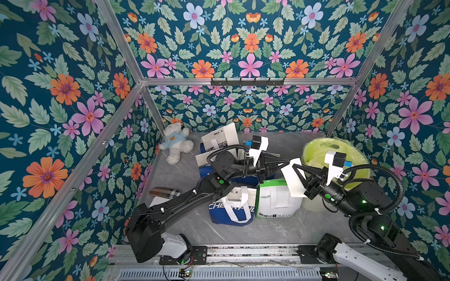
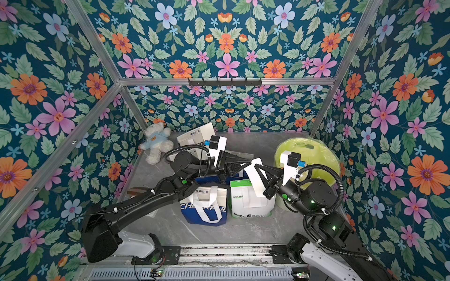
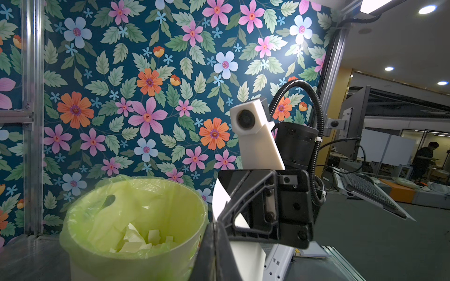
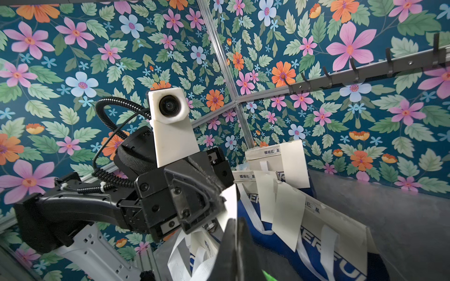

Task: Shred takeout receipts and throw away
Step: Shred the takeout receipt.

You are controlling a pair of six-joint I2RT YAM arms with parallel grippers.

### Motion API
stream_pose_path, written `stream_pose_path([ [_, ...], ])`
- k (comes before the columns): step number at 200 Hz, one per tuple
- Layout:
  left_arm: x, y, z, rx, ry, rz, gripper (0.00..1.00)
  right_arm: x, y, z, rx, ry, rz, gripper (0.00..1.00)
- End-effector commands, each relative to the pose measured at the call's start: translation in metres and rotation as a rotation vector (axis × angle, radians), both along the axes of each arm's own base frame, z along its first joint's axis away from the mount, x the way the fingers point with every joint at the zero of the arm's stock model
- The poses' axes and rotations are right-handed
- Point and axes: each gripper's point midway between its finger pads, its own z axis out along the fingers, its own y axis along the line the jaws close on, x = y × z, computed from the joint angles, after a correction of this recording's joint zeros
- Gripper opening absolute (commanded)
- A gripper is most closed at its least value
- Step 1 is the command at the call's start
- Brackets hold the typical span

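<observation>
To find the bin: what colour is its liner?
Light yellow-green liner, clearest in the left wrist view.

Desk [image 1: 243, 231] fills the lower middle of both top views, and here's the spread: teddy bear [image 1: 176, 143] up in its far left corner, flask [image 1: 164, 192] lying by the left edge, lower in frame. Centre frame, four bags in a cluster: front-left bag [image 1: 229, 209] and front-right bag [image 1: 275, 202] side by side, middle bag [image 1: 204, 160] and rear bag [image 1: 219, 140] lined up behind the front-left one. Bin [image 1: 314, 150] stands right of the cluster, just beside the front-right bag, torn scraps [image 3: 136, 239] inside it. Above the front-right bag, left gripper [image 1: 288, 163] and right gripper [image 1: 294, 166] meet tip to tip, the receipt [image 1: 291, 185] hanging from both sets of fingers. Two more slips [image 4: 287, 214] hang against a bag's face
</observation>
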Motion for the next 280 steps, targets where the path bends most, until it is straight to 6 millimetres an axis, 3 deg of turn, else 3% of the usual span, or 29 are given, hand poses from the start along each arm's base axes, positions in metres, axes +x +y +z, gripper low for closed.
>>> stream_pose_path([
  [1,-0.001,0.004,0.008,-0.004,-0.042,0.028,0.0,0.003,-0.006,-0.005,-0.047,0.021,-0.037,0.22],
  [17,0.003,0.001,0.0,0.067,-0.054,0.058,0.0,-0.001,-0.008,-0.012,-0.129,0.052,-0.036,0.4],
  [35,0.004,-0.003,-0.01,0.154,-0.082,0.091,0.0,-0.006,-0.012,-0.017,-0.231,0.095,-0.027,0.44],
  [79,0.009,-0.008,-0.033,0.312,-0.128,0.142,0.0,-0.024,-0.017,-0.012,-0.368,0.148,0.031,0.44],
  [110,0.004,-0.012,-0.038,0.323,-0.129,0.125,0.0,-0.029,-0.006,-0.02,-0.437,0.2,0.107,0.43],
  [162,-0.002,-0.008,-0.035,0.311,-0.135,0.12,0.0,-0.019,-0.011,-0.026,-0.463,0.202,0.051,0.38],
  [191,-0.004,-0.007,-0.034,0.308,-0.135,0.112,0.0,-0.014,-0.013,-0.031,-0.499,0.207,0.027,0.49],
  [218,-0.006,-0.008,-0.035,0.309,-0.133,0.107,0.0,-0.011,-0.011,-0.033,-0.515,0.206,0.028,0.52],
  [246,-0.007,-0.01,-0.038,0.313,-0.126,0.096,0.0,-0.009,-0.006,-0.033,-0.521,0.201,0.043,0.52],
  [280,-0.009,-0.009,-0.037,0.312,-0.127,0.095,0.0,-0.007,0.0,-0.034,-0.525,0.2,0.07,0.45],
])
